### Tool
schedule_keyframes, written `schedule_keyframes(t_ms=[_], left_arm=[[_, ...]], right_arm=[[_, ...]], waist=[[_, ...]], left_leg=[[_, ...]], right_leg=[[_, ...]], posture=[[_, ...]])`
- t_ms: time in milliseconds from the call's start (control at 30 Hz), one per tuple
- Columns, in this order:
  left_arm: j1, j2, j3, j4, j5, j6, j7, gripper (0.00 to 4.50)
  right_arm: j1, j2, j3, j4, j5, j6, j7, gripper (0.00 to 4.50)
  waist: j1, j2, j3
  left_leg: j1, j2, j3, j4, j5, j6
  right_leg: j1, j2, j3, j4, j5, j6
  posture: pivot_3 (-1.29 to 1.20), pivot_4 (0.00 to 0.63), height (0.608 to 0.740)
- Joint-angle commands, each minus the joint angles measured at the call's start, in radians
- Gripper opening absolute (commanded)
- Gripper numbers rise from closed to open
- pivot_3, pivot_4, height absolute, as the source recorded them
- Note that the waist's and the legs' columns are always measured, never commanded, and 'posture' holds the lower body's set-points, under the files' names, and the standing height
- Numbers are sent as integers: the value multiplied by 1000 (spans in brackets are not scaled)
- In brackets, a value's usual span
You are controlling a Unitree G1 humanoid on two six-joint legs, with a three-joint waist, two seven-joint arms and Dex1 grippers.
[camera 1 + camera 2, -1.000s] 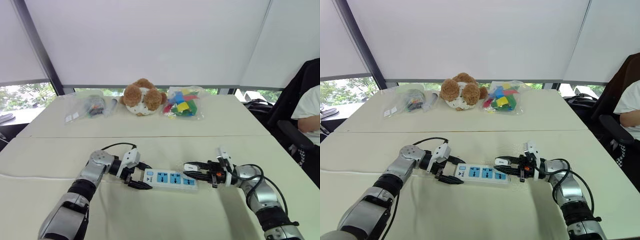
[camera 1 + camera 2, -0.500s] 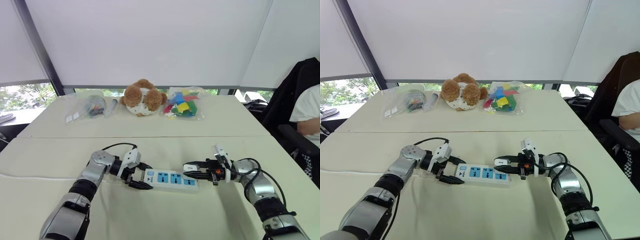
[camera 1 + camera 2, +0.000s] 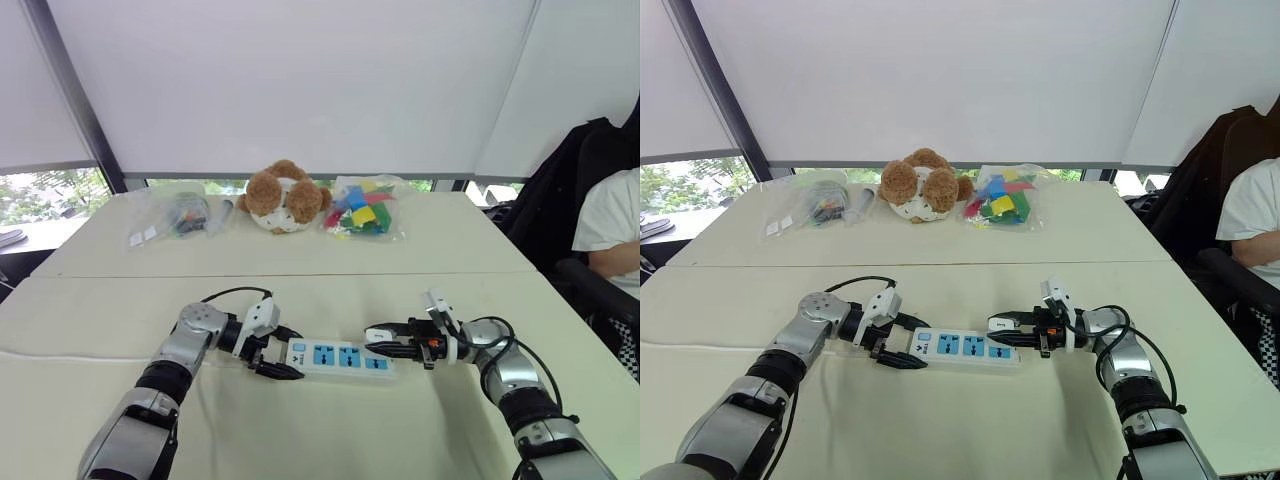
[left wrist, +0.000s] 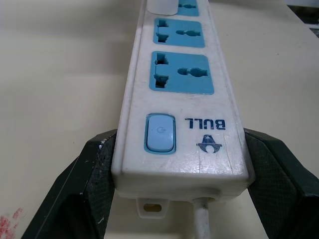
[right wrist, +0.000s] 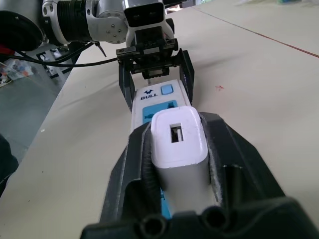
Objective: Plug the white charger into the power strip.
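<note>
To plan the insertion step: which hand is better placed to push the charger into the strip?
Right. The right hand grips the white charger at the power strip's far end, while the left hand clamps the switch end, steadying the strip.

From the head we look forward and down over both arms onto the table [image 3: 400, 260], from far enough back to take in the teddy bear [image 3: 285, 195] at its far side and the blinds [image 3: 300, 80] behind. Our two eye views sit side by side and share almost the whole scene, slightly offset. Our left wrist camera sits very close to the power strip [image 4: 182, 99], looking along it from the switch end between the fingers [image 4: 89, 184] of the left gripper [image 4: 179, 137]. Our right wrist camera faces the opposite way along the same strip, close over the white charger [image 5: 178, 144], and sees the left gripper at the far end.
</note>
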Motion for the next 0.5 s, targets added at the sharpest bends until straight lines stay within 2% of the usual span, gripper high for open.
schedule_keyframes(t_ms=[33,100,267,333,367,500], left_arm=[[0,-14,-13,12,24,-5,25,3049],[-5,-20,-9,27,26,-9,39,3049],[-9,-27,27,46,25,-16,114,3049],[-18,-24,50,62,18,-17,144,4068],[-22,-22,60,68,11,-13,152,4395],[-33,-23,117,59,-32,24,204,4457]], right_arm=[[2,-14,-37,-64,20,19,-18,3450],[23,-35,-65,-162,46,44,-36,4287],[142,-149,-198,-557,173,254,-168,4287],[221,-202,-254,-693,214,352,-234,4353],[260,-222,-280,-742,228,386,-261,4353],[423,-276,-389,-855,273,493,-349,4353]], waist=[[-1,4,2],[2,6,3],[14,8,4],[19,7,5],[18,6,6],[14,4,6]], left_leg=[[-1,0,0,0,0,0],[-1,-1,0,0,0,0],[-3,-3,-1,0,0,0],[-4,-4,-2,0,0,-1],[-4,-5,-2,0,1,-1],[-12,-5,-3,0,1,-1]], right_leg=[[-1,0,0,0,0,0],[-2,0,1,0,0,0],[-2,-1,2,0,0,1],[-2,-2,2,0,0,0],[-3,-2,2,0,0,0],[-9,-2,2,0,0,2]], posture=[[0,150,739],[0,150,739],[0,150,739],[0,150,739],[0,150,739],[0,150,739]])
